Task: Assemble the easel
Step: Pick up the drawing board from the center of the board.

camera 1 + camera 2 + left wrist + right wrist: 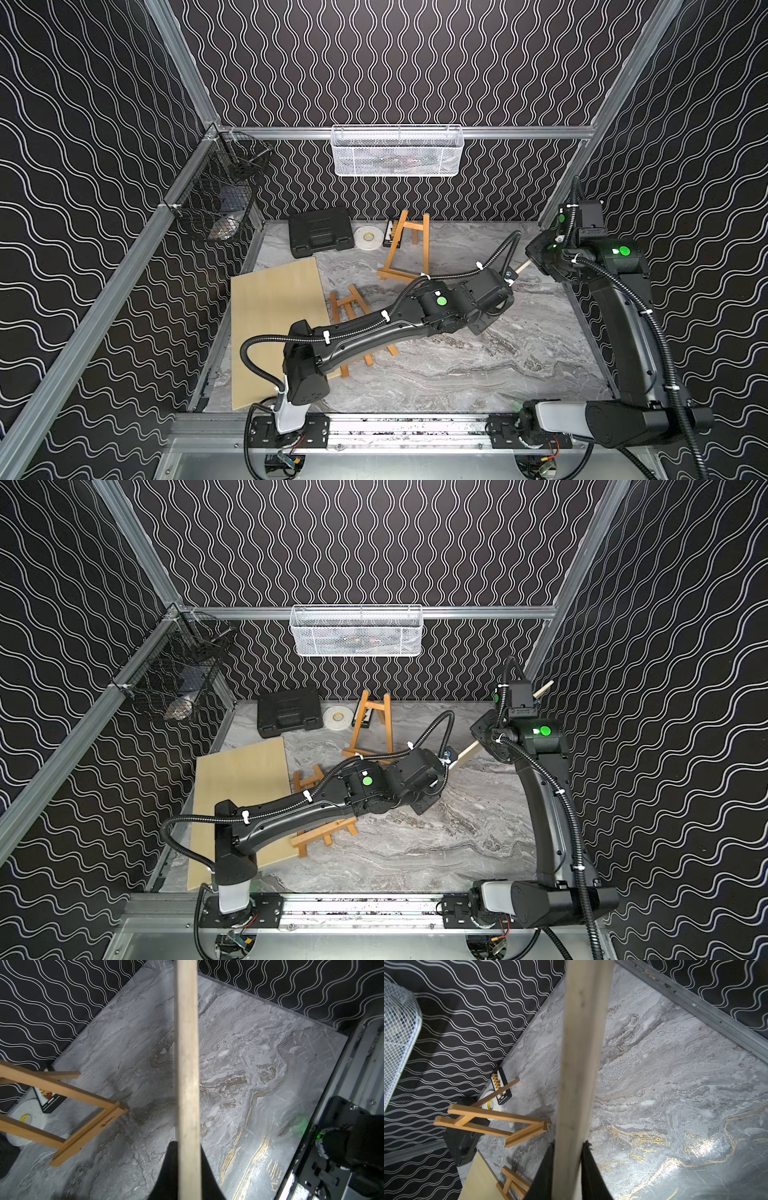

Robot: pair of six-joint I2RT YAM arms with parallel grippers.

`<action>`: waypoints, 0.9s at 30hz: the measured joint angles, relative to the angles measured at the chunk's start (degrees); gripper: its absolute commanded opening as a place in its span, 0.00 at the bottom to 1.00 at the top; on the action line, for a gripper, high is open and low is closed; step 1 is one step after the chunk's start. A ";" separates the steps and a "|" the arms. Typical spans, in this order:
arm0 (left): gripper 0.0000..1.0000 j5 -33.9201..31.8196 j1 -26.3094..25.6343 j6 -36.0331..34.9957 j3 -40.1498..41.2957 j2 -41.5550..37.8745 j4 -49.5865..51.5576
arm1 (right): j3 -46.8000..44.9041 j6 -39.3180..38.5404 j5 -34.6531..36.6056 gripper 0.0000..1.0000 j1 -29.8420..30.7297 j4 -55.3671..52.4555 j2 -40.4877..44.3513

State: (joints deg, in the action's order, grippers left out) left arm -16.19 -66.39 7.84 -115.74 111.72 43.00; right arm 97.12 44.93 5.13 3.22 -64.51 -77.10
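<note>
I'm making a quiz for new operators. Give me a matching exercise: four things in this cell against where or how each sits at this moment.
Things:
1 wooden strip
2 far easel
3 near easel
4 white mesh basket

States:
A hanging on the back rail
B standing upright
C clamped by left gripper and right gripper
D lying flat

Pairs: 1-C, 2-B, 3-D, 4-A

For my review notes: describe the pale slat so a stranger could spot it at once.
Over the marble table's right side, the pale slat hangs in the air between left gripper and right gripper. Unlike the orange-brown easels nearby, it is one whitish bar.
</note>
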 measured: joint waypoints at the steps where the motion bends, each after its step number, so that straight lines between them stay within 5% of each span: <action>1: 0.05 0.00 -0.17 0.37 -0.50 0.50 -0.26 | 0.11 -0.02 -0.24 0.00 -0.55 -0.04 -0.20; 27: 0.22 4.52 -0.57 5.53 3.15 0.17 -9.57 | 2.64 -1.86 -3.23 0.00 -5.07 -2.82 -2.21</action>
State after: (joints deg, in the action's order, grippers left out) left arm -11.66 -66.96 13.37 -112.60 111.90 33.43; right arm 99.77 43.07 1.89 -1.85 -67.33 -79.31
